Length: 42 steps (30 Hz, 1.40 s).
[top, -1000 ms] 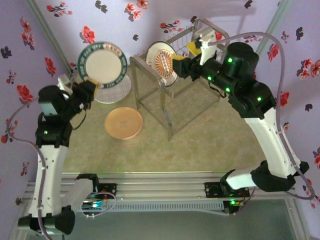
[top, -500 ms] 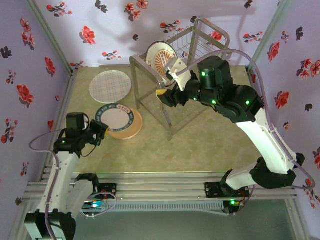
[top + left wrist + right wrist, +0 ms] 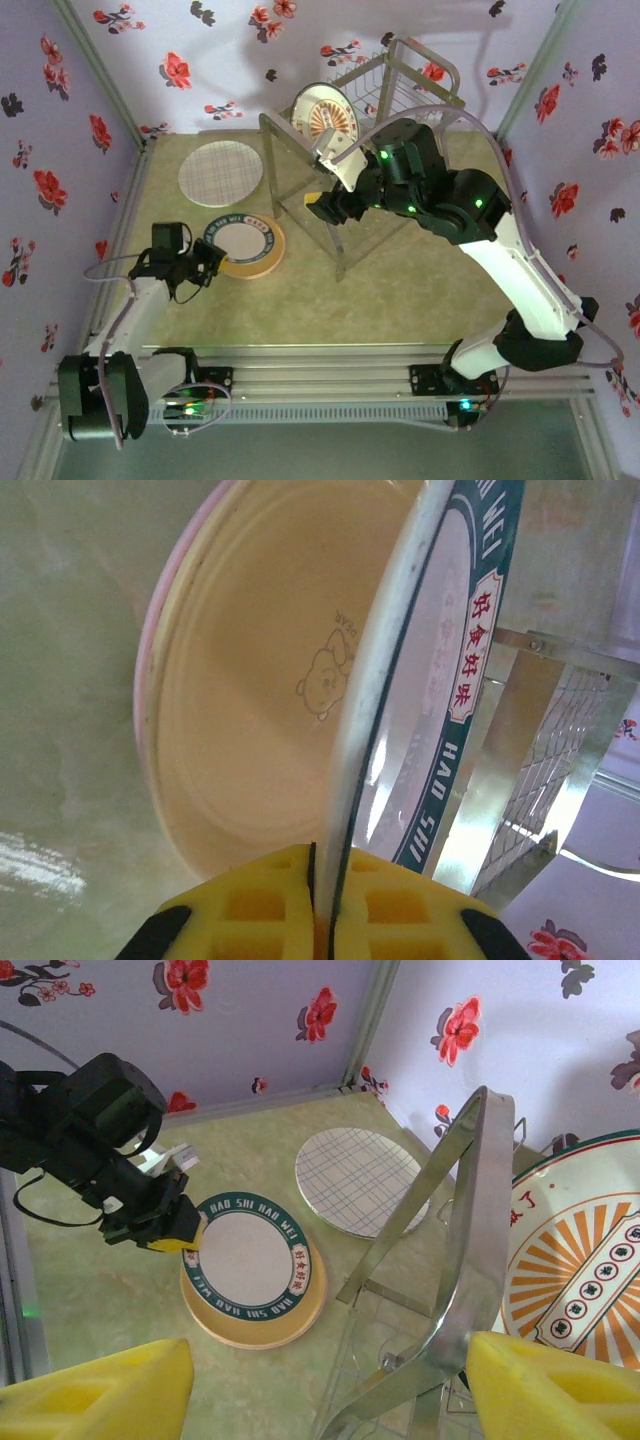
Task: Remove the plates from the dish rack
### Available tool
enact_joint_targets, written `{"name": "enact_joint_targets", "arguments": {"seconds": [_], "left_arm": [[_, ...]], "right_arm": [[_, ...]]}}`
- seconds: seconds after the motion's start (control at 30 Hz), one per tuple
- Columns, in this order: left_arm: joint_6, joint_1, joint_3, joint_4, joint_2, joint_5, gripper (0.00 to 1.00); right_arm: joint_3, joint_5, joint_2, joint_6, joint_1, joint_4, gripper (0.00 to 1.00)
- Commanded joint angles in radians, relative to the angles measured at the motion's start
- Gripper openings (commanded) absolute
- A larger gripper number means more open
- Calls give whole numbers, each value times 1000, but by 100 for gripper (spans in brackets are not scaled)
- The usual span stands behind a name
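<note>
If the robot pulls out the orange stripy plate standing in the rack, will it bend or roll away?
Probably no bending: the orange plate looks hard and stiff. It is round and stands on edge in the rack, so it might roll or tip once freed. Its smooth face may be slippery.

Left hand (image 3: 322, 885) tight; right hand (image 3: 330, 1370) wide
</note>
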Motion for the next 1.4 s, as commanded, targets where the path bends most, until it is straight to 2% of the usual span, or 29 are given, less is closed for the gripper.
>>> {"name": "enact_joint_targets", "arguments": {"seconds": [0.0, 1.2, 1.37], "left_arm": [[36, 5, -2, 101, 29, 43, 0], [76, -9, -18, 155, 187, 87, 0], [82, -10, -8, 140, 201, 96, 16]], "right_arm": [[19, 26, -4, -11, 12, 9, 74], [22, 41, 20, -18, 13, 34, 76], [27, 43, 22, -16, 13, 34, 76]]}}
